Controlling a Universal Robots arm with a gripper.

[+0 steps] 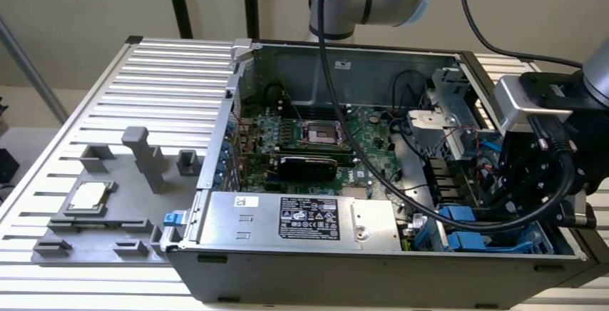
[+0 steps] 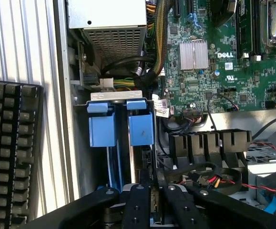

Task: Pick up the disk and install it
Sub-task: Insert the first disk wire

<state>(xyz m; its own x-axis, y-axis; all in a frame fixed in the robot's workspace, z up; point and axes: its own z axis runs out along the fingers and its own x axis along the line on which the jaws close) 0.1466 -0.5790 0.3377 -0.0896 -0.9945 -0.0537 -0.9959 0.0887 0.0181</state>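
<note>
Showing green on the motherboard, centre frame; bright blue on the carrier tabs; silver with a black label on the power supply box; black on the gripper and keyboard; grey ribbed table.

The drive bay at the open grey computer case's corner is crowded: two blue plastic carrier tabs are flanked by the case's metal side wall and a row of black plastic clips. Black and red cables are draped close beside. Open room is left above the green motherboard.
</note>
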